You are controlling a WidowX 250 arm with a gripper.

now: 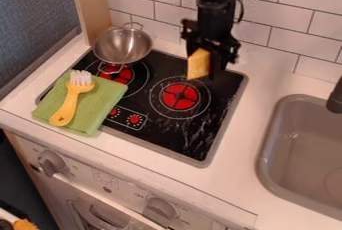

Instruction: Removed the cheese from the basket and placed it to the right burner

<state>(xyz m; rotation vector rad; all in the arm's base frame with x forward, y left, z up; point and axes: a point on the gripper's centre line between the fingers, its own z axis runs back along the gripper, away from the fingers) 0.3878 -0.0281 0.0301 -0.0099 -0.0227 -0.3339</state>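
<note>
Cheese (198,65) hangs upright in your gripper (204,66) — its 2 fingers closed on it — near the right burner's (180,96) rear edge. Green cloth (103,96) holds 1 yellow brush (69,105).

We are seeing moderate, soft light spreading over the worktop (244,146), which is looking brightest. The metal bowl (124,46) is catching small highlights. Pale streaks are showing on the black stovetop (167,141); whether they are glare or marks, we are not managing to tell. Darkness is pooling at the lower left, and the sink (294,149) is lying in gentle shade.
</note>
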